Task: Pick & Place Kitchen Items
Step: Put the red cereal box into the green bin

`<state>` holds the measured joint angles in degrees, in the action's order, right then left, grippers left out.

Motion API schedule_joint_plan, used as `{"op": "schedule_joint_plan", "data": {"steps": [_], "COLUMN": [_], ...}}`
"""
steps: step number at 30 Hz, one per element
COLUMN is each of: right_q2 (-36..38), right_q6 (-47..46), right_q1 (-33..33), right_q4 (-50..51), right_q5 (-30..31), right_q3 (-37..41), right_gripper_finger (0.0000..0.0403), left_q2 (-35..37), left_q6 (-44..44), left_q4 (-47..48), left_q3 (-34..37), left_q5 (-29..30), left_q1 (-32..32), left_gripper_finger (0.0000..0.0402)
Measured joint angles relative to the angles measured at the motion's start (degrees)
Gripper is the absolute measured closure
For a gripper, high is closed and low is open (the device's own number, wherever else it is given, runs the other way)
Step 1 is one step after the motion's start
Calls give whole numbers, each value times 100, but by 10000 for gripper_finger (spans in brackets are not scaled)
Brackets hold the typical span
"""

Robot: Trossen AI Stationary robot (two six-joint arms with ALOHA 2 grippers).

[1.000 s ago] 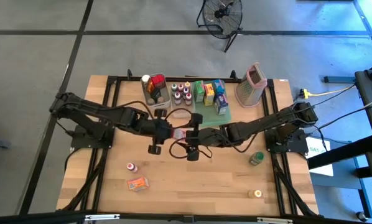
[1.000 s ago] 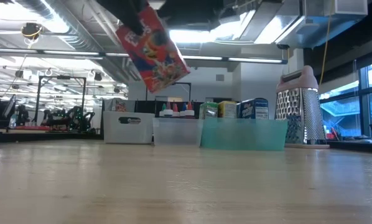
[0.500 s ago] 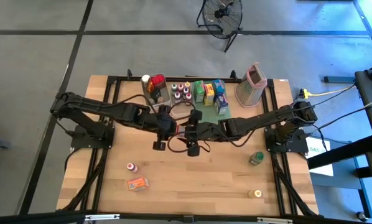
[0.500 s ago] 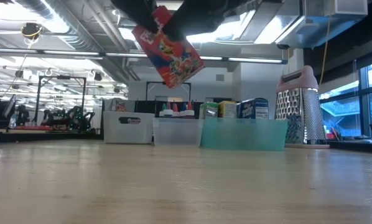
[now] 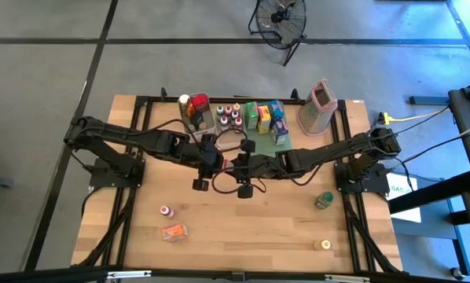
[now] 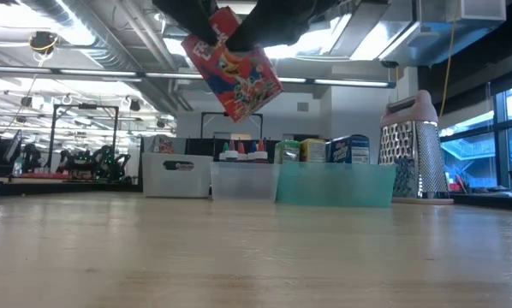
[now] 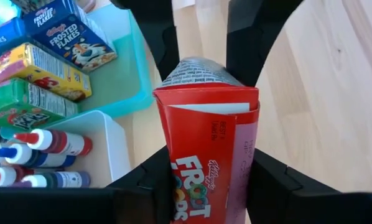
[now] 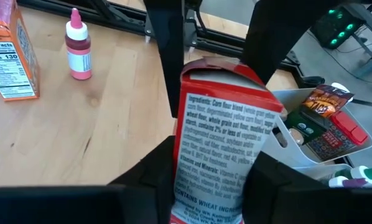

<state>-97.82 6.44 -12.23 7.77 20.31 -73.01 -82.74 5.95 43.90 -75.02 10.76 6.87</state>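
Two grippers on one red Froot Loops box point(image 6: 233, 62) right now, held up in the air over the middle of the table. Left gripper point(image 7: 211, 171) is clamped on one end of it, right gripper point(image 8: 208, 168) pinching the same end (both wrist views show dark fingers pressed against the box's sides).

In the high view, four loose items sit along the lower part of the table: one small bottle point(image 5: 166, 211), one orange packet point(image 5: 173, 232), one green-capped jar point(image 5: 324, 200), one tiny yellow-lidded thing point(image 5: 324, 244).

Upper centre: two clear bins point(image 5: 209, 122), one green tray point(image 5: 260, 145) with about four small cereal boxes point(image 5: 264, 118), one box grater point(image 5: 317, 107).
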Motion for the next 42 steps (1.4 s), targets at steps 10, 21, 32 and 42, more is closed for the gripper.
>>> {"op": "schedule_joint_plan", "data": {"steps": [10,21,32,42], "right_q2": [0,47,589,1016], "right_q6": [-123,-987,-2336,-4632], "right_q1": [0,-114,-500,-587], "right_q4": [144,1215,5145,8193], "right_q5": [8,359,1474,1977], "right_q3": [0,-2,-936,-1473], "right_gripper_finger": [271,271,271,271], "left_q2": [2,82,323,369], "left_q6": [-173,279,245,-622], "left_q4": [-229,-358,444,1525], "left_q3": [0,0,-2,2], "left_q5": [195,620,1521,1523], "left_q1": [4,147,168,-216], "left_gripper_finger": [197,151,150,150]}}
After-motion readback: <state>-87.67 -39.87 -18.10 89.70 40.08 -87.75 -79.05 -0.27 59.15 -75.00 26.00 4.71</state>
